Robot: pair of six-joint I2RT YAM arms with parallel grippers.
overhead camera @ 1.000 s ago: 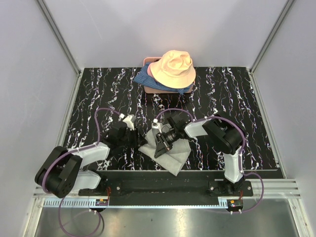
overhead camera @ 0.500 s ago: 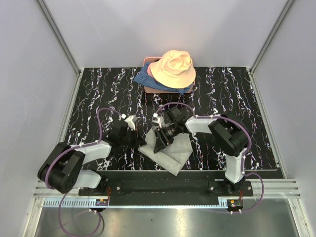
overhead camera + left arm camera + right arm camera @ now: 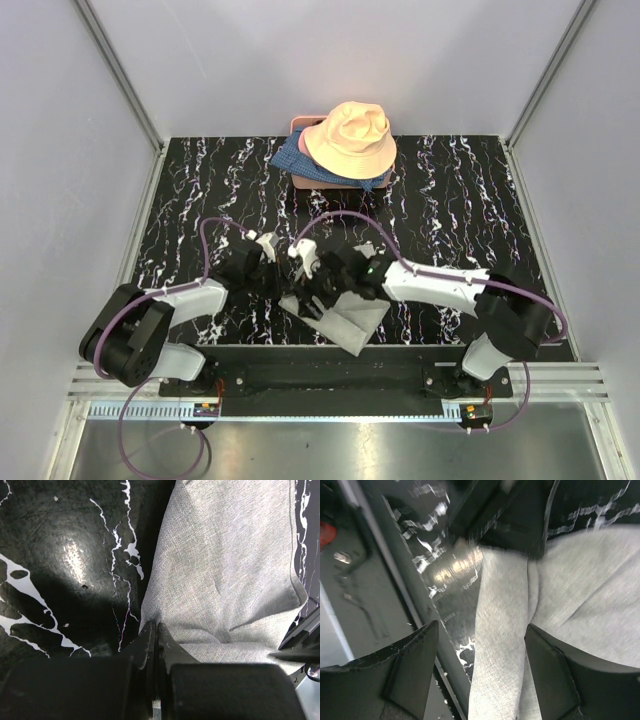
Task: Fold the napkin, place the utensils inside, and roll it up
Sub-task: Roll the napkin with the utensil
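1. From above, the napkin (image 3: 352,322) lies as a folded, light-grey shape at the near edge of the black, white-veined counter (image 3: 200,190). It sits between the two arms, with one corner pointing toward their bases.
2. That overhead view alone shows the back of the counter. A peach bucket hat (image 3: 350,138) rests there on blue patterned fabric (image 3: 290,158), well apart from the napkin.
3. Both hands meet at the napkin's far left part, where the arms hide much of the cloth from above.
4. The left wrist view gives the detail lost overhead. The left hand (image 3: 156,645) is clenched, its tips pressed together on the napkin's left edge, and creases in the cloth run in toward that spot.
5. The same view shows the weave: plain, unpatterned grey, with a hemmed edge down the right side and a soft fold across the near part.
6. The right wrist view shows the right hand (image 3: 480,665) released. Its dark fingers (image 3: 410,665) are spread wide, and a raised ridge of napkin runs below the gap, with nothing gripped.
7. Beyond that ridge, the right wrist view shows the counter's near edge.
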